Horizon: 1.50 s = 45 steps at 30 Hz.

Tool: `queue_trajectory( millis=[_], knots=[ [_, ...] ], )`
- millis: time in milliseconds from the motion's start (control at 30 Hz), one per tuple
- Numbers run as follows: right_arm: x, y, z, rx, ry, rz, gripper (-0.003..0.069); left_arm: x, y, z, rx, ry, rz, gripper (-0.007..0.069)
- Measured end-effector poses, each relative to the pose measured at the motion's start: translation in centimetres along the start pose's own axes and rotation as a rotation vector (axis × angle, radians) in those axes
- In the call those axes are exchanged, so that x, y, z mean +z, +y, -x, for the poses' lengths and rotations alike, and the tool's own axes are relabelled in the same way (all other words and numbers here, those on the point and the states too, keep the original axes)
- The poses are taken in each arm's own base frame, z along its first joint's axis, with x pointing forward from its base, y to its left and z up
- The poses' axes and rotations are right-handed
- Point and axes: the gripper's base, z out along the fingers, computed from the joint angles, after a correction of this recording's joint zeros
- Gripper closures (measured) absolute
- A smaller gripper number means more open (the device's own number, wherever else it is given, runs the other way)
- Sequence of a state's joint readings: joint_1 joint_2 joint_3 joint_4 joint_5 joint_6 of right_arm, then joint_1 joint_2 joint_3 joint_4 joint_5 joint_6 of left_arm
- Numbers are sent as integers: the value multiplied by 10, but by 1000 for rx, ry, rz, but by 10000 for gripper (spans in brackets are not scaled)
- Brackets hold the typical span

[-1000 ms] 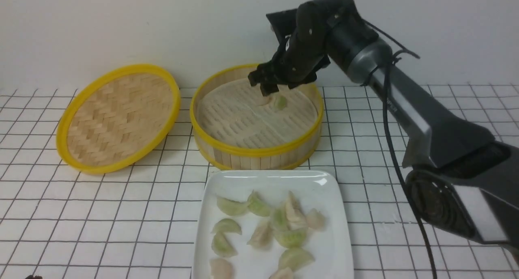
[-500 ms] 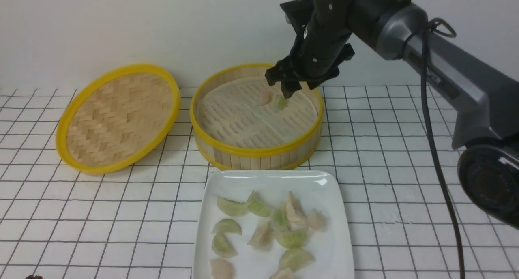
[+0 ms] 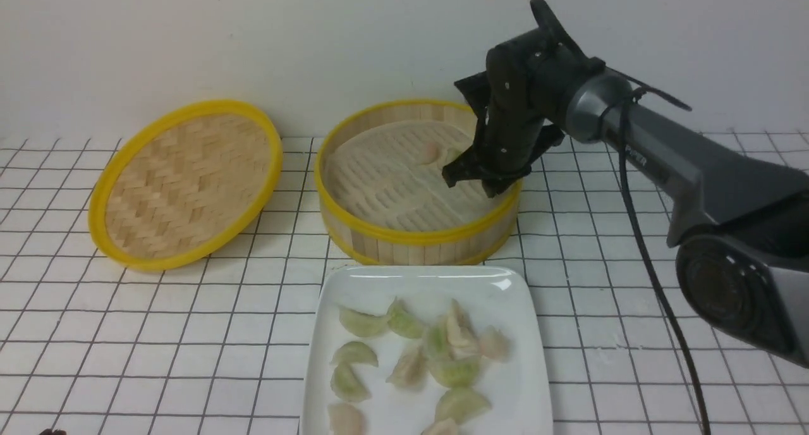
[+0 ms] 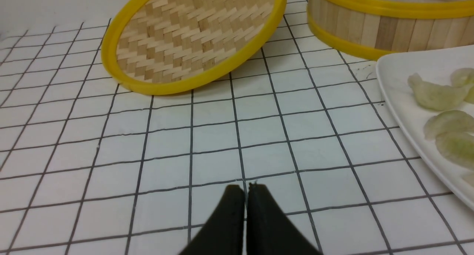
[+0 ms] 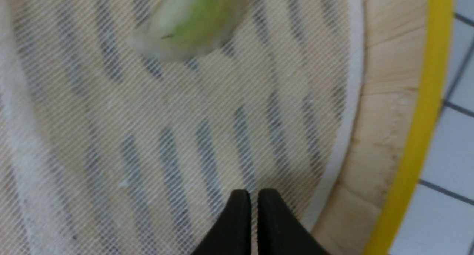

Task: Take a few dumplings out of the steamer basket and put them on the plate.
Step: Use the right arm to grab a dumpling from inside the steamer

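The right gripper (image 5: 253,195) has its black jaws together on nothing, low over the liner of the deep round bamboo steamer basket with yellow rims (image 3: 411,238), toward the table's far edge. A pale green crescent dumpling (image 5: 192,21) lies near it, apart. The glossy white squarish plate (image 3: 505,284) at the near edge carries many dumplings (image 3: 452,372). The left gripper (image 4: 246,191) is also closed and holds nothing.

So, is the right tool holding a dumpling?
No, the right tool is shut with nothing between its tips, and the green dumpling lies apart from it on the white liner.
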State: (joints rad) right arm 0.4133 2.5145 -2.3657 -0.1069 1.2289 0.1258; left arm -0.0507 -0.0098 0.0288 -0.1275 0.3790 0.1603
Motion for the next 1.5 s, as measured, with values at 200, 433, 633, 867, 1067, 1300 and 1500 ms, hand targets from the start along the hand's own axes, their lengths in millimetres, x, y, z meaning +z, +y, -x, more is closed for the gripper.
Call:
queue_trajectory(
  millis=[200, 433, 633, 867, 1067, 1300, 1500],
  knots=[
    [-19, -24, 5, 44, -19, 36, 673, 0, 0, 0, 0, 0, 0, 631],
    [-40, -19, 15, 1, -122, 94, 658, 0, 0, 0, 0, 0, 0, 631],
    [-25, -10, 22, -140, -222, 156, 547, 0, 0, 0, 0, 0, 0, 631],
    [-1, -6, 26, -223, -296, 155, 328, 0, 0, 0, 0, 0, 0, 631],
    [19, -4, 22, -242, -289, 154, 256, 0, 0, 0, 0, 0, 0, 631],
    [30, -3, 17, -217, -254, 165, 316, 0, 0, 0, 0, 0, 0, 631],
    [10, -5, 15, -203, -151, 171, 622, 0, 0, 0, 0, 0, 0, 631]
  ],
)
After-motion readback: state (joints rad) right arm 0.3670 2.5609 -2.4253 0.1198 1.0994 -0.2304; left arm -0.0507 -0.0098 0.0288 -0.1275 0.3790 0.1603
